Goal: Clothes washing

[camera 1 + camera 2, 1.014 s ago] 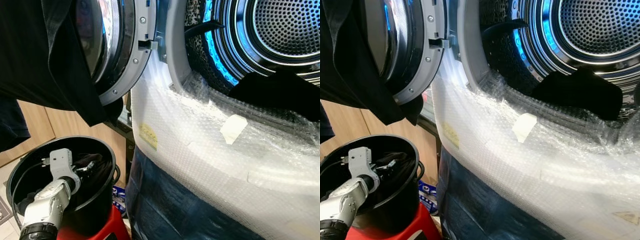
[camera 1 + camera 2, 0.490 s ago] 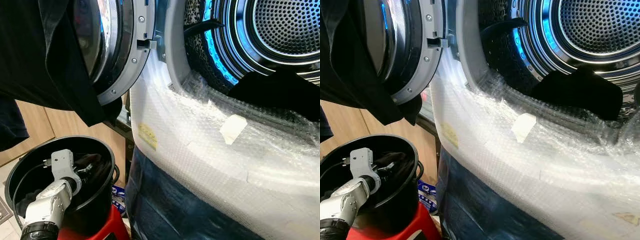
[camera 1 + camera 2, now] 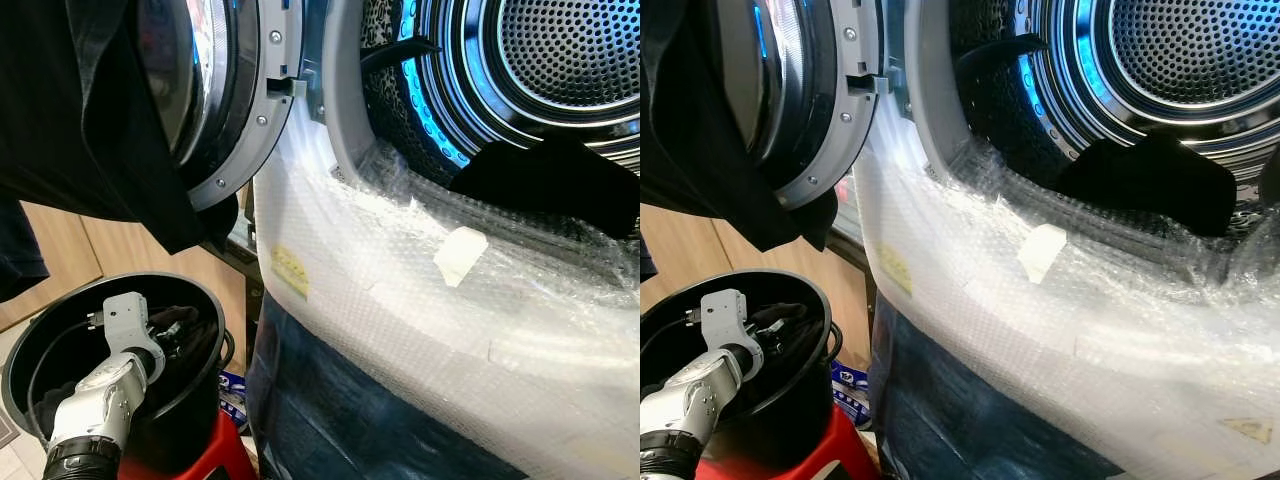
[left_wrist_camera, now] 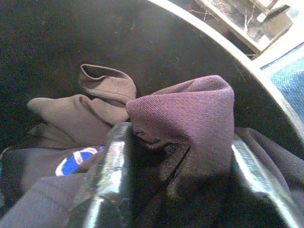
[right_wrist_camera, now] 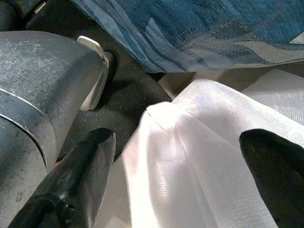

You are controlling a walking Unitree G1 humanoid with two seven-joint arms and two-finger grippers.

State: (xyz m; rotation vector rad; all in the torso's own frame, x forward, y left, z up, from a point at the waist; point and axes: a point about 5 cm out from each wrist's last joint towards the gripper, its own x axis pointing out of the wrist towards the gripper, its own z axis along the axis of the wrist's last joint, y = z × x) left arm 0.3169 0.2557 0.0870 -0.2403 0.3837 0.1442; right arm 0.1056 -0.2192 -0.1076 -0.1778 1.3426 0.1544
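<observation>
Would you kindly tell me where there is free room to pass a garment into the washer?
The drum mouth is open above the dark garment on its lower lip. The bucket is crowded: left gripper and clothes. A black garment drapes the door.

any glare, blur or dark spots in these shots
Eye views: glare washes out the bubble wrap on the washer front, blue light rims the drum, and the black bucket interior is dark. Left wrist view: soft focus, the maroon garment lit, the bucket wall in shadow. Right wrist view: white cloth bright, fingers blurred.
</observation>
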